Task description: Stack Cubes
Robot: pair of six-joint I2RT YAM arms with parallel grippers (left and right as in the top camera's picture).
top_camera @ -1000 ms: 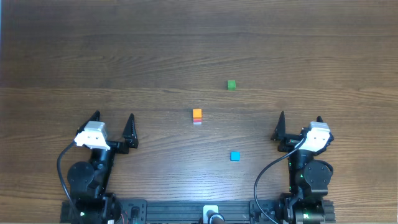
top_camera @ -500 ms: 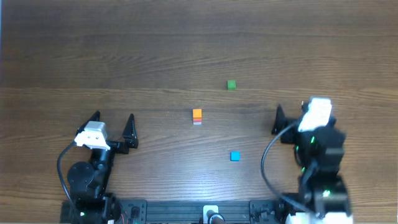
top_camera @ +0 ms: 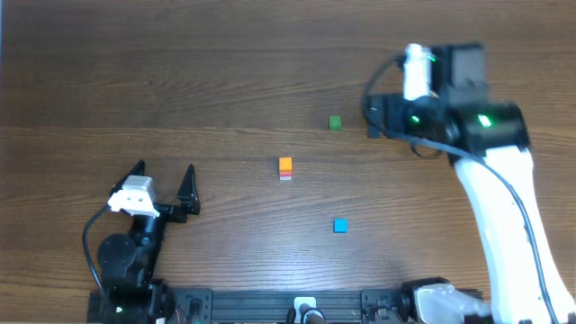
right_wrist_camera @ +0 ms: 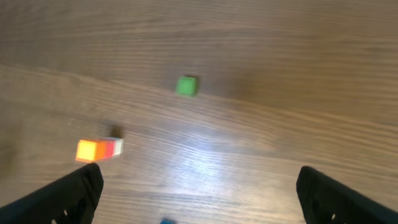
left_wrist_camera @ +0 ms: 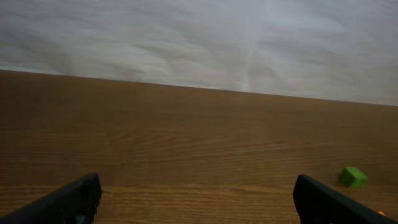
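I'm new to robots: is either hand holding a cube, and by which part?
Nothing is held. The left hand and right hand are open and empty; the green cube and blue cube lie on the table.

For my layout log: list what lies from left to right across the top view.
left gripper → orange-topped stack → right gripper. The green cube and blue cube lie between the last two, too nearly in line to rank.

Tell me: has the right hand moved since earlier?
Yes. The right hand went up the top view, toward the green cube, which stayed in place.
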